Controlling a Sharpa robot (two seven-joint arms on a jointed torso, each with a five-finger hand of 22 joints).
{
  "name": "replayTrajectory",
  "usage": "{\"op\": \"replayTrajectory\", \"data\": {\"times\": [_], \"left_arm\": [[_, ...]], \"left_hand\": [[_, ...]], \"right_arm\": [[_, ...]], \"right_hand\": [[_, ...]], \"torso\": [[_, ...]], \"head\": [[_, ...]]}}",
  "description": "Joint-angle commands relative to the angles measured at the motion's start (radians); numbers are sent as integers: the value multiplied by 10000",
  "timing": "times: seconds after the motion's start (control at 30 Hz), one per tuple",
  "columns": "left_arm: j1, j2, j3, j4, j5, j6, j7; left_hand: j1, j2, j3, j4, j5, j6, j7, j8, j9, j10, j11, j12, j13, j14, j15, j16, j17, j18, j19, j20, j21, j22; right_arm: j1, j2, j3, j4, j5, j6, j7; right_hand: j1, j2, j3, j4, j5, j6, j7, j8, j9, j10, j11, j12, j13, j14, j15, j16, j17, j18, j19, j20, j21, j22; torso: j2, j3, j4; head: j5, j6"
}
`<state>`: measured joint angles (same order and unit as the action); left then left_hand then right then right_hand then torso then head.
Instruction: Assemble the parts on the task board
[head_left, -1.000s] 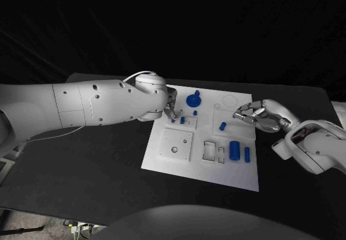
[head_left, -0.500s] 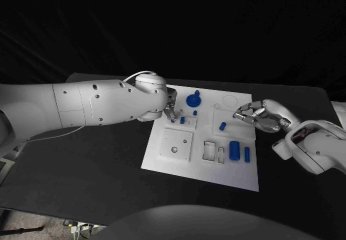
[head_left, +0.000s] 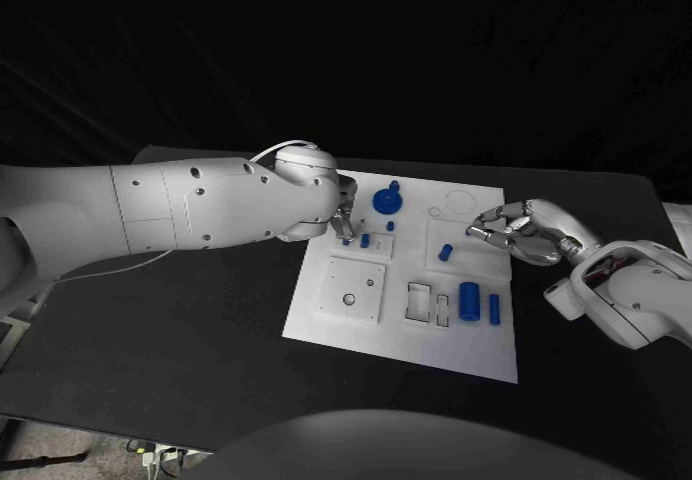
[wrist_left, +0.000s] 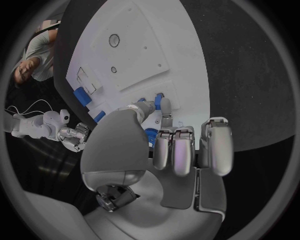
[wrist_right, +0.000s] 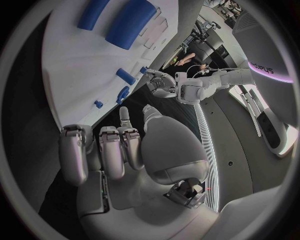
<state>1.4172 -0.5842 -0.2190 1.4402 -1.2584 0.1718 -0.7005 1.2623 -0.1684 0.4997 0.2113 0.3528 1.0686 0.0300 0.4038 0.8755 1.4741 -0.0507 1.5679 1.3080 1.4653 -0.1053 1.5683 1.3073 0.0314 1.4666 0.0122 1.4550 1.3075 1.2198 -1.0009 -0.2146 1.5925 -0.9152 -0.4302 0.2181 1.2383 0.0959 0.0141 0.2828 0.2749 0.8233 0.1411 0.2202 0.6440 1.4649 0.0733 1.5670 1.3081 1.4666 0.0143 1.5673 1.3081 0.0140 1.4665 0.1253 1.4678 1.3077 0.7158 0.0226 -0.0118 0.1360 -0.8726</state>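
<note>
Hands (head_left: 343, 222) (head_left: 508, 232) flanking task board (head_left: 378, 335)

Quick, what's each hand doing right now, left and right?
Left hand: fingers down at a small blue part on the task board; a grip cannot be told.
Right hand: fingers curled in, holding nothing.

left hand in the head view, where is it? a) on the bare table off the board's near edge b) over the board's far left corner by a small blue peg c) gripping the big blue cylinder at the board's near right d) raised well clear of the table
b: the left hand reaches down at the far left corner of the task board, its fingertips right beside a small blue peg.
</note>
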Motion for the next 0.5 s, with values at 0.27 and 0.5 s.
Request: {"op": "replayTrajectory", "data": {"times": [0.27, 0.5], "left_arm": [[-118, 79, -85, 67, -279, 919, -1529], [-119, 51, -85, 217, -844, 917, -1467]], "left_hand": [[-7, 142, 758, -1549, 1295, 239, -173, -215, -114, 967, -62, 29, 2628, 1055, -7, 25, 2635, -22, 477, -58, -81, 2239], [8, 155, 682, -1567, 1368, 240, -169, -254, -136, 967, -49, 29, 2628, 1055, 2, 25, 2635, -18, 470, -52, -100, 2234]], "right_arm": [[-23, -11, -3, 15, -38, 35, 110], [-31, -22, -3, 18, -38, 27, 124]], "right_hand": [[114, -18, 18, -22, 55, -17, -28, 19, -14, 1059, -37, 38, 2627, 1042, -30, 35, 2627, 195, 140, -32, -61, 2189], [123, -21, 20, -23, 56, -20, -27, 19, -17, 1059, -37, 38, 2627, 1042, -30, 35, 2627, 194, 143, -32, -58, 2191]], "torso": [[0, 0, -3], [3, -3, 2]], "head": [[2, 0], [11, 0]]}}
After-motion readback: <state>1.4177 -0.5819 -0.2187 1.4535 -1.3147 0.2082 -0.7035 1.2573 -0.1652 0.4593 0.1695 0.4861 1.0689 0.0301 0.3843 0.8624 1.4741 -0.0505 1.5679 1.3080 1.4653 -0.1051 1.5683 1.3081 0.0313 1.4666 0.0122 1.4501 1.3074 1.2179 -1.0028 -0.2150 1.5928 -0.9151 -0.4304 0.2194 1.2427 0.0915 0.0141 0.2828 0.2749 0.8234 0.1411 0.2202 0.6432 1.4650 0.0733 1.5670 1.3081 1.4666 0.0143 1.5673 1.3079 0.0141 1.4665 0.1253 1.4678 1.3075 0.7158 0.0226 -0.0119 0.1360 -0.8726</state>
